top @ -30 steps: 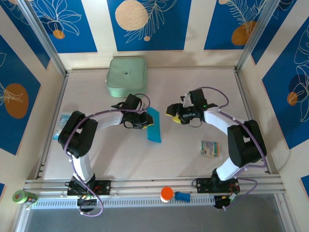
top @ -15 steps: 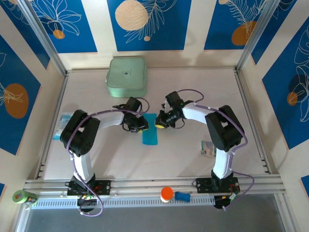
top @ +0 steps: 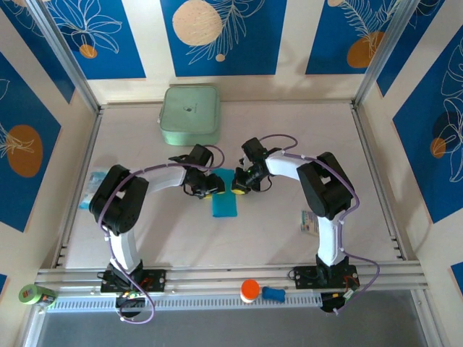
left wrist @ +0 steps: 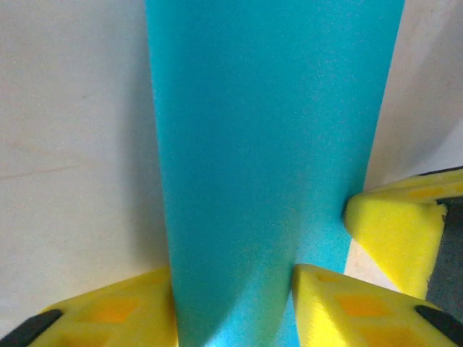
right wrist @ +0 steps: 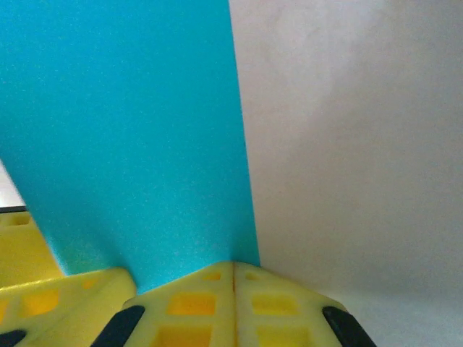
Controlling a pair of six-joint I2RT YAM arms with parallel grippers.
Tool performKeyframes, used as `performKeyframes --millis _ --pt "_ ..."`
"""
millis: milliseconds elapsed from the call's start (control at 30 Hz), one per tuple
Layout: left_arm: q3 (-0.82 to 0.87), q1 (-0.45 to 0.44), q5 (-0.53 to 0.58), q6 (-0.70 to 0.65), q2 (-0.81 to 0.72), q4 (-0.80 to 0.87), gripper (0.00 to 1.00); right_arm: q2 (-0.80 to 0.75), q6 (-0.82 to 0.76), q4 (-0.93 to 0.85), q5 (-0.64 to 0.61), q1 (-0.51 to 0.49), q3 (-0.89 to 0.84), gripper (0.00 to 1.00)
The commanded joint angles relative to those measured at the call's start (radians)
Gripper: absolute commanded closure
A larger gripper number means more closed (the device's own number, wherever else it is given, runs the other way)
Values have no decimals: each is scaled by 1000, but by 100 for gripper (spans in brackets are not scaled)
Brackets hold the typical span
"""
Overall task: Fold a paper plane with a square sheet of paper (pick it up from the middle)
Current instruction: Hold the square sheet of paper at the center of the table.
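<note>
Right wrist view: right gripper (right wrist: pixel 233 269) is sitting at bottom centre, yellow fingers pressing together along a thin vertical seam. Cyan-blue paper (right wrist: pixel 137 130) is covering the upper left, its straight right edge running down to the fingertips and meeting them there; whether it is pinched is unclear. Pale tabletop (right wrist: pixel 347 144) is showing to the right. Another yellow padded piece (right wrist: pixel 65 303) is lying at lower left, touching the paper's lower edge.

Bright, even, diffuse light. Top view sharp, faint soft shadows under arms (top: pixel 159 176). Wrist views close-up, grainy; cyan paper (left wrist: pixel 268 144) slightly soft.
</note>
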State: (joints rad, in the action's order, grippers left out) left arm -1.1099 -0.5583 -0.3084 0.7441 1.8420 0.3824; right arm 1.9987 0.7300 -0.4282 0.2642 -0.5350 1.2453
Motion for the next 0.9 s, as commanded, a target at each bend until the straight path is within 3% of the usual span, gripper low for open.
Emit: performKeyframes --millis 0,167,267,467,567,867 --pt "13 7 38 -15 -29 123 51 38 -23 -74 -40 -6 6 94" --pt "18 4 17 -18 -8 124 51 45 -21 -75 -31 -6 18 94" --pt "2 1 28 -20 16 141 56 40 -14 -68 -2 -3 29 93" --pt "-6 -1 103 7 52 195 65 -73 37 27 69 35 16 82" --pt "5 -2 119 40 67 191 67 -157 65 70 45 67 -27 76" --pt "8 -2 137 59 108 198 69 -227 45 49 -7 135 -109 75"
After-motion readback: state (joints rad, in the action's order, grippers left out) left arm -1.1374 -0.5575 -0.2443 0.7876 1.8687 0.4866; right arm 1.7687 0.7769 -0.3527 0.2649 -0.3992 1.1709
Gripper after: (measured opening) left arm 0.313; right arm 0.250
